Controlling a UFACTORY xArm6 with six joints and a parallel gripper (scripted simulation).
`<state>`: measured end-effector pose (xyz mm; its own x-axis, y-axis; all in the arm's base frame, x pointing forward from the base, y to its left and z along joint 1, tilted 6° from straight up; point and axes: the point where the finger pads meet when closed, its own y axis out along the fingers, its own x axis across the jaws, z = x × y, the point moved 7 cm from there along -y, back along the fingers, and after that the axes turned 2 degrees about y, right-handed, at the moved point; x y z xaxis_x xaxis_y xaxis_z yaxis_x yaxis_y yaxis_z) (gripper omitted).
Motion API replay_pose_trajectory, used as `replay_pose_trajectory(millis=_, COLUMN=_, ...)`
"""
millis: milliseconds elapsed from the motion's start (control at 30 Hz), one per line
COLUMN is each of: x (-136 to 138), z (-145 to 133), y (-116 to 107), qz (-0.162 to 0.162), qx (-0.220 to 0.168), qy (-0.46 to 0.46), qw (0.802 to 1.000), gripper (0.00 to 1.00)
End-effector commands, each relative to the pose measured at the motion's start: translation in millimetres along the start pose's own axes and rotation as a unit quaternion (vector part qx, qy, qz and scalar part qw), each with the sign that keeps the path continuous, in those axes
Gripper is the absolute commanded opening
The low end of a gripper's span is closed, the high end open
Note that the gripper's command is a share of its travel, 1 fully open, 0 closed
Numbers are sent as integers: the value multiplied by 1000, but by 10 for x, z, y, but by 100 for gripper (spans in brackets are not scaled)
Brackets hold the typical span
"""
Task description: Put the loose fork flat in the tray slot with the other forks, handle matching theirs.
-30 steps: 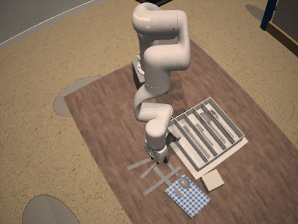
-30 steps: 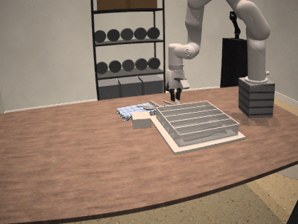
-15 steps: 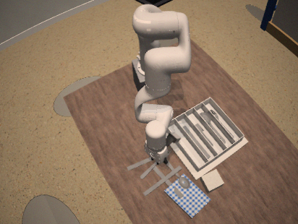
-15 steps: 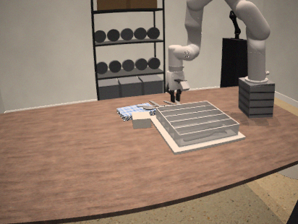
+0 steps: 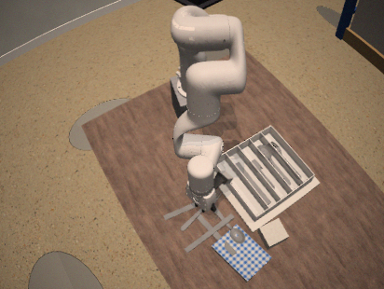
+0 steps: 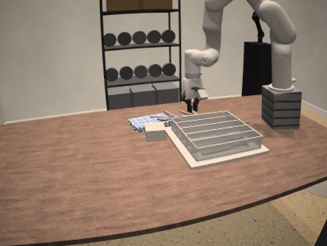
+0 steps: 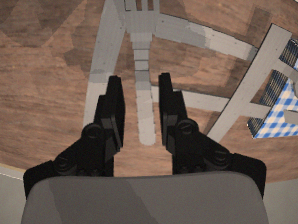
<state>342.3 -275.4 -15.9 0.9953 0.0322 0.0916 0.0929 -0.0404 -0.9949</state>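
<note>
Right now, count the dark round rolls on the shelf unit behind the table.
10. Five rolls sit side by side on the upper shelf; five more sit in a row on the shelf below. Others may be hidden behind these front rows.

High top view looking down, low exterior across table, wrist close downward (all share cutlery).
</note>
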Motion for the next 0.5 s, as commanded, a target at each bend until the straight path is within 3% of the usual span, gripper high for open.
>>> replay_pose_trajectory(millis=0, x=10, z=-8, y=-10, qz=-1, qx=-1, qy=0, qw=1000, gripper=28)
replay_pose_trajectory(millis=467, x=21, z=-18, y=-10, qz=-1, qx=-1, qy=0, qw=1000, gripper=28)
